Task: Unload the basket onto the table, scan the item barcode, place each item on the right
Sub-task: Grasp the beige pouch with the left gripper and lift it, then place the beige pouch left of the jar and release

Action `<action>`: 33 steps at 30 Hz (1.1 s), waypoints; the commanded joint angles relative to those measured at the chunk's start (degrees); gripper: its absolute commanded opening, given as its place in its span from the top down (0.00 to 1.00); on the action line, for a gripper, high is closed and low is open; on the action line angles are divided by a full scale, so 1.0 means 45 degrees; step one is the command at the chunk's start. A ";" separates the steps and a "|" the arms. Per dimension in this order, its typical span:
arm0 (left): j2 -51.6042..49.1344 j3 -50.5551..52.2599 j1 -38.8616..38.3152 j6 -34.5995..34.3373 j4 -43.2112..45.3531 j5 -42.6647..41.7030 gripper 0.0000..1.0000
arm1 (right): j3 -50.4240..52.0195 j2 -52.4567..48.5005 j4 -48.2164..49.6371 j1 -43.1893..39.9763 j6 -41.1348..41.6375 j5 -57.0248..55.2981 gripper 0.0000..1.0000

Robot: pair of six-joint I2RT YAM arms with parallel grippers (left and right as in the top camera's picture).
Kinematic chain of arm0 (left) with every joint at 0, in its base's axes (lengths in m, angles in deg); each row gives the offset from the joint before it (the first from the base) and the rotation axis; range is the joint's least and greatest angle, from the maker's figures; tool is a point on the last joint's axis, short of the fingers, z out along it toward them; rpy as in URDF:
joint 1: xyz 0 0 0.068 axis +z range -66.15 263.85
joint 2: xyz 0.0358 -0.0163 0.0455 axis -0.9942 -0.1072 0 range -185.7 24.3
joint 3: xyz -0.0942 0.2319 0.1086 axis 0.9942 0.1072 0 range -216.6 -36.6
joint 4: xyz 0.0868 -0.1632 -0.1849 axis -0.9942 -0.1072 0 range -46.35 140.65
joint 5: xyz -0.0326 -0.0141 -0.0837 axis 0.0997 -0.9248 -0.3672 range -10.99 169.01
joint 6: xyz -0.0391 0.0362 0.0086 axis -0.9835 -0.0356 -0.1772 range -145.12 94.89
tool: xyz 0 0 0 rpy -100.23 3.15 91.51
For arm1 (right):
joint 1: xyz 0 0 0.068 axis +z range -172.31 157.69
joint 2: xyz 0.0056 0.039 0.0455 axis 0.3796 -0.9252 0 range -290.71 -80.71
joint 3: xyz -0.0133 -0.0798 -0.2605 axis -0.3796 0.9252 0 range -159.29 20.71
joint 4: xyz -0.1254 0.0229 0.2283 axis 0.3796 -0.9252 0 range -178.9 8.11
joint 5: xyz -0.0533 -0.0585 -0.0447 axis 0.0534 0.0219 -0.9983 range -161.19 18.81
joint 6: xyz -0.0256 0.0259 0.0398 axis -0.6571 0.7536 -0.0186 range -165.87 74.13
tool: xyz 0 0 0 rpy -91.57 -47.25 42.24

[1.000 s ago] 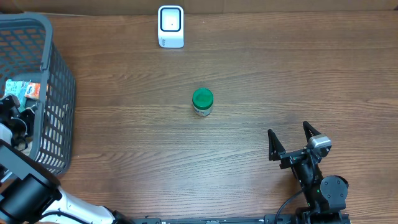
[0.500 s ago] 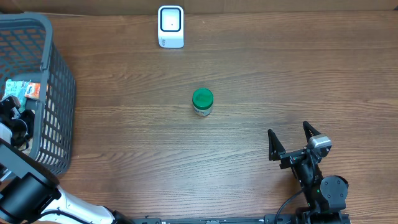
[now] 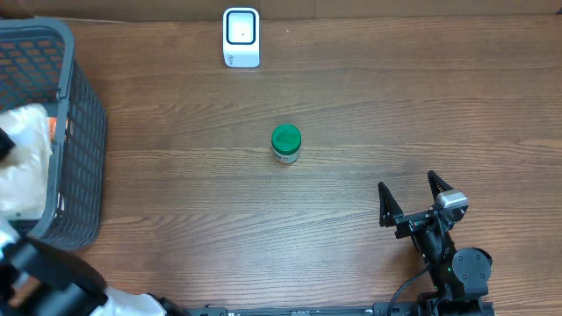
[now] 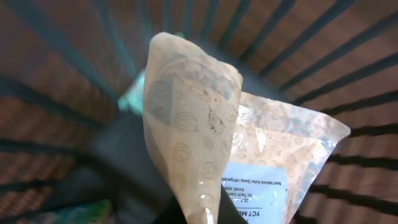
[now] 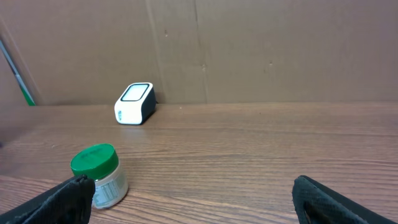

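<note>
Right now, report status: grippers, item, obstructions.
Left gripper shut on pouch, inside basket. Right gripper open, empty. Scanner at far edge; green-lidded jar mid-table.

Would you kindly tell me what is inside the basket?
A pale, labelled pouch covers much of the inside of the basket. A teal scrap shows behind it; anything else beneath the pouch is hidden.

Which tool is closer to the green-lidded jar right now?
Right. The right tool sits open, diagonally near-right of the jar; the left tool is far off inside the basket, shut on a pouch.
</note>
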 commanded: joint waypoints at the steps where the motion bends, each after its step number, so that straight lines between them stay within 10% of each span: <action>1: 0.1865 -0.0423 -0.0092 -0.0772 -0.0160 -0.0656 0.96 | 0.0136 0.0146 0.0044 0.0005 -0.0015 -0.0121 0.00; 24: 0.6698 -0.0423 -0.0243 -0.3332 0.0330 -0.3381 0.96 | 0.0136 0.0146 0.0044 0.0005 -0.0015 -0.0121 0.00; 33: 0.7276 -0.0287 -0.4580 -0.4036 -0.1326 -0.2589 0.96 | 0.0136 0.0146 0.0044 0.0005 -0.0015 -0.0126 0.00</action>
